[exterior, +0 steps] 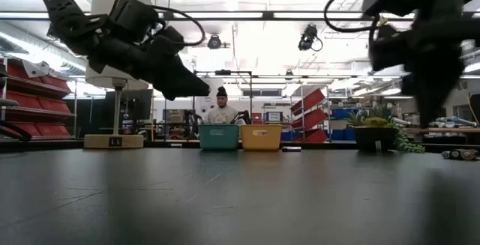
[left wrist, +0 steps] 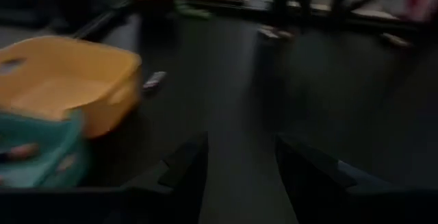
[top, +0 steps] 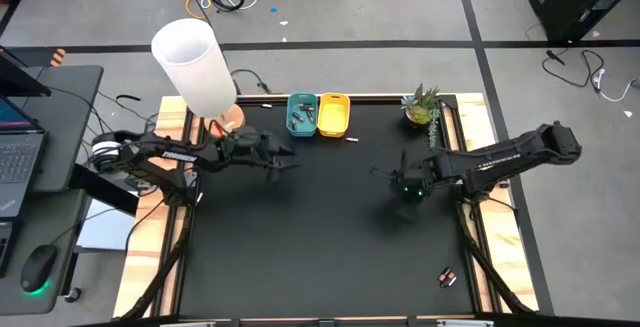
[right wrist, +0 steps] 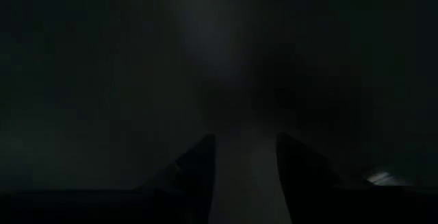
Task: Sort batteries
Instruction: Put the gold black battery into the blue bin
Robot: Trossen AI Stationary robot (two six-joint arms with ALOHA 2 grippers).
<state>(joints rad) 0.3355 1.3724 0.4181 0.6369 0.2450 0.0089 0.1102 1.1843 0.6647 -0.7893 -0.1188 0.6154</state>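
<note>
Here both grippers hang above the mat, empty: left (left wrist: 236, 159) and right (right wrist: 245, 157) each show a gap between fingers. Batteries lie in the teal bin (top: 300, 115), beside the yellow bin (top: 334, 113).

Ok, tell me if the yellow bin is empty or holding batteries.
Looks empty: the left wrist view shows the yellow bin's bare floor, though its near corner is hidden.

Bright ceiling glare in low view; motion-blurred left wrist view; near-black right wrist view
</note>
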